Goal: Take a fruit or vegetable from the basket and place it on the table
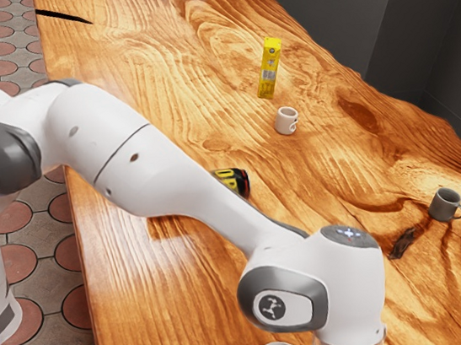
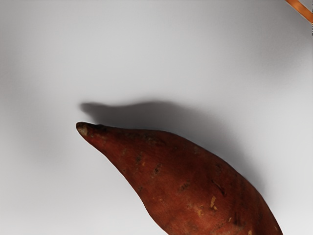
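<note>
"So, where's the sweet potato (image 2: 200, 186)?"

"Just under my hand, in or above the smooth, pale basket (image 2: 146, 49). It's reddish brown, its narrow tip pointing out from beneath me, and its shadow runs along one long side."

"Have you got hold of it?"

"I can't tell. Whether my gripper is apart, together or clamped on the sweet potato, these pictures don't settle, nor whether it rests on the basket's floor."

"And your arm (image 1: 131, 156)?"

"It reaches over the wooden table (image 1: 158, 71) from the exterior view's left, bending down near the lower edge."

"What else is on the wood?"

"A yellow carton (image 1: 270, 69) stands upright, with a white mug (image 1: 286, 121) near it. Well apart from those, toward the exterior view's right, there's a grey mug (image 1: 445, 205). Both mugs have their handles toward that same side."

"Anything beside the arm?"

"A black can with yellow lettering (image 1: 236, 183), partly hidden behind my forearm. It seems to lie on its side."
</note>
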